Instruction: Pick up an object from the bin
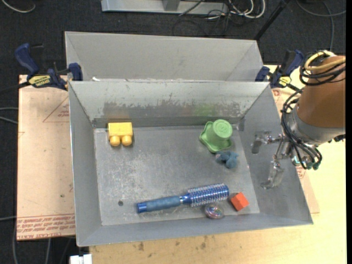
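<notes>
Blue plastic hairbrush (184,198) and small orange cube (238,202) are left unpicked; jaws are held apart, empty, nearby.

You have even, fairly bright overhead light on the bin (165,164); its back wall, upper centre, gives a pale sheen (a dull, brushed gleam). Soft, short shadows hug the blue brush (184,198), lower centre; the floor (55,10) beyond is dark.
</notes>
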Motion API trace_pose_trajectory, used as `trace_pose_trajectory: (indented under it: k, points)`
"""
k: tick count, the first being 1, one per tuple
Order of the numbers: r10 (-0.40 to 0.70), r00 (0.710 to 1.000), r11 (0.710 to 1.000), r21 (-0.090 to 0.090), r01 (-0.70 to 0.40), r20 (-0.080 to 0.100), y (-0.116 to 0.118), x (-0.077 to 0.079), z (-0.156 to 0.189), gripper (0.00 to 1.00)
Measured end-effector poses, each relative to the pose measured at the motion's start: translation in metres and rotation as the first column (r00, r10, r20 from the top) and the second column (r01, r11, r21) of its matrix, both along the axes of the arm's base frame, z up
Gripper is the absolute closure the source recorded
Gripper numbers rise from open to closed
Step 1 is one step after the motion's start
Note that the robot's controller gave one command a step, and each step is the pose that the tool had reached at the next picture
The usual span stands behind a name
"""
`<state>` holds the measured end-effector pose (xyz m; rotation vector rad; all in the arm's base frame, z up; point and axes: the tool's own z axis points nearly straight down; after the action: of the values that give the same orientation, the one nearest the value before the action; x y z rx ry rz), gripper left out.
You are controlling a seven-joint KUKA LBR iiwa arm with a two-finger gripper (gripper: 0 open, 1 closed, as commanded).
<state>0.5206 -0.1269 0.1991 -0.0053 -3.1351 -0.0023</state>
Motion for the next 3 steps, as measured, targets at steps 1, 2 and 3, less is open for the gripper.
trace_pose_trajectory:
  k: [1,2,3]
  points:
    - [0.006,1.000,1.000,0.003,-0.006,0.001,0.093,-0.001,-0.133,0.00]
    - [0.194,0.981,0.981,0.002,-0.194,0.007,0.175,-0.027,-0.099,0.00]
    - [-0.057,0.998,0.998,0.000,0.057,0.008,0.171,-0.006,-0.092,0.00]
